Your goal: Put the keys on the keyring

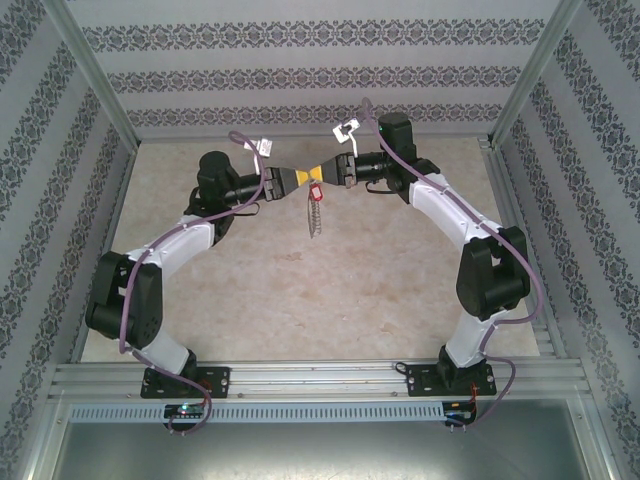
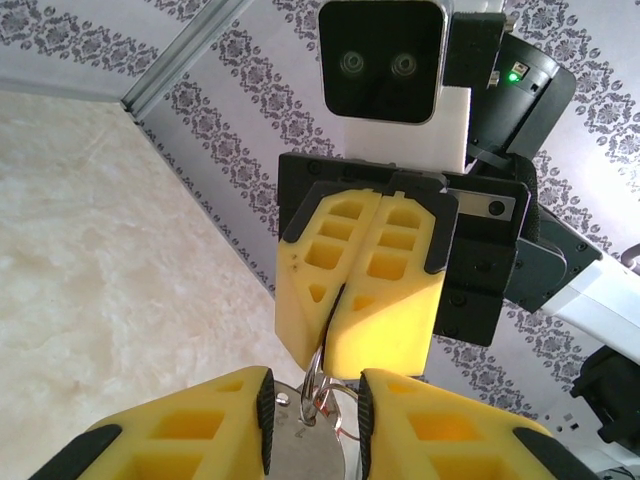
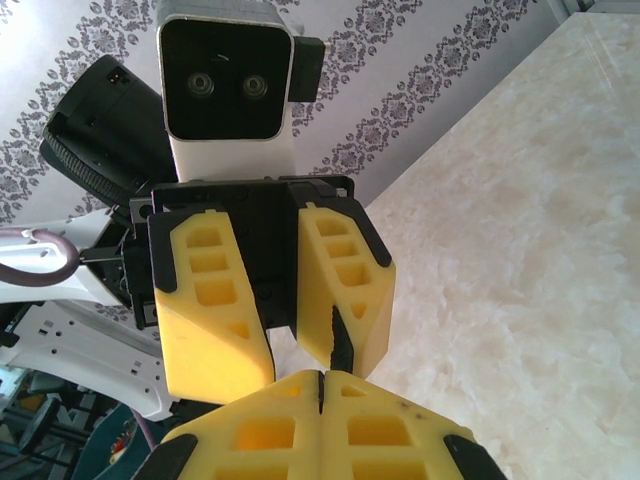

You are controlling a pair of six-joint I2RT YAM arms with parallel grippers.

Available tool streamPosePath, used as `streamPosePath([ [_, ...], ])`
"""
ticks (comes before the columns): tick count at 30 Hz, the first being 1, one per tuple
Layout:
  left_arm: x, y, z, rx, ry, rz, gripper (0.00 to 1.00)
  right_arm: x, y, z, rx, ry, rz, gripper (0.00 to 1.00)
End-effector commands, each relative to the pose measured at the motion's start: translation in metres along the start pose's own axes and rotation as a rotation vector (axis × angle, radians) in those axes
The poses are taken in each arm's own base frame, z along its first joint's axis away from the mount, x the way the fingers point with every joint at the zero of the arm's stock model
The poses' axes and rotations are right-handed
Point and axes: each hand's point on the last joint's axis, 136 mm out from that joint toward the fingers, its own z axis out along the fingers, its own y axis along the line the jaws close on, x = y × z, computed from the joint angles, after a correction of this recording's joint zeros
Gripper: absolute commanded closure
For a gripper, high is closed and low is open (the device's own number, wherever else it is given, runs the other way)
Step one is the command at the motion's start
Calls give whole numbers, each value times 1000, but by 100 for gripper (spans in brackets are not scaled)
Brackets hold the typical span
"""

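Above the far middle of the marbled table [image 1: 300,300], the right gripper is clamping the keyring [image 1: 316,216], letting it hang free for access. The left gripper, still open around the keys [image 1: 314,187], is closing on them, seemingly for threading.

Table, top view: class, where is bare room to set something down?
Free: the wide table patch between left arm and right arm, up to the near rail; the strip along the back wall. Crowded: where left gripper and right gripper meet, the keyring dangling below.
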Motion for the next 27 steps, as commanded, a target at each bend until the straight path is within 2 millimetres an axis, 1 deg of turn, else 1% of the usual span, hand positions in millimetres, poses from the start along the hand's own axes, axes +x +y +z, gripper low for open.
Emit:
streamPosePath([
  [1,-1,-11,5,51,2,41,71,-5,13,3,-25,-1,-60,100],
  [13,-1,-13,11,66,9,41,72,-2,14,7,-33,10,-58,100],
  [15,-1,-14,12,69,9,42,75,-1,14,7,-33,13,-59,100],
  [18,-2,-16,13,78,5,45,82,0,13,7,-33,14,-56,100],
  [23,-2,-18,12,89,1,49,99,-3,14,7,-28,9,-56,100],
  [26,-2,-21,12,101,-3,53,100,-7,16,7,-29,0,-58,100],
  [27,-3,-22,12,104,-8,55,100,-9,17,6,-25,-6,-59,96],
])
